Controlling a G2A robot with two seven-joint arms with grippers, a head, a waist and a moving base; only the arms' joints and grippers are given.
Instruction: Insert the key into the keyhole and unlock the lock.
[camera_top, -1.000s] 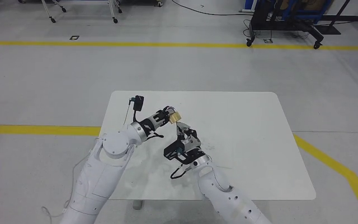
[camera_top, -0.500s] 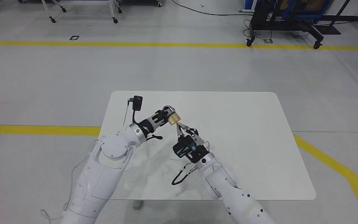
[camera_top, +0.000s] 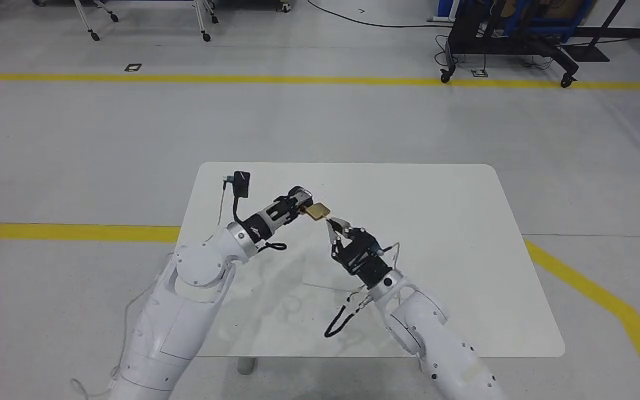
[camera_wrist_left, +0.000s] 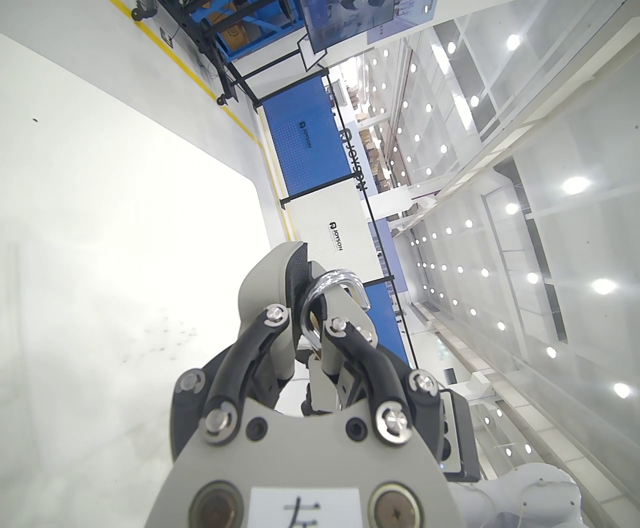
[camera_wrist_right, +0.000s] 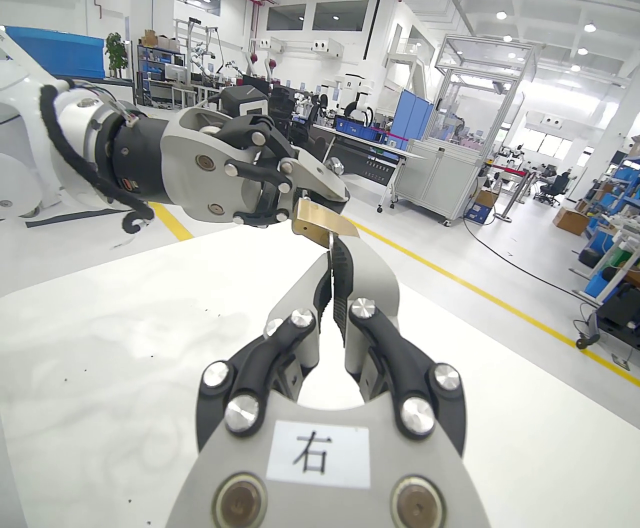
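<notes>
A brass padlock (camera_top: 317, 211) hangs above the white table (camera_top: 450, 220), and my left gripper (camera_top: 301, 203) is shut on its silver shackle (camera_wrist_left: 331, 286). In the left wrist view the left gripper (camera_wrist_left: 312, 287) clamps that shackle and hides the brass body. My right gripper (camera_top: 337, 232) sits just right of the padlock, shut on a small silver key (camera_wrist_right: 331, 241). In the right wrist view the right gripper (camera_wrist_right: 334, 260) points the key's blade up into the underside of the padlock (camera_wrist_right: 320, 226). How deep the blade sits cannot be told.
Both grippers are held over the left middle of the table (camera_wrist_right: 125, 320). Yellow floor lines (camera_top: 80, 232) run past its sides, and wheeled racks (camera_top: 510, 40) stand far behind.
My right arm has swung its wrist from under the padlock out to the right, and its gripper with the key now meets the lock from that side. The padlock shifted slightly right.
</notes>
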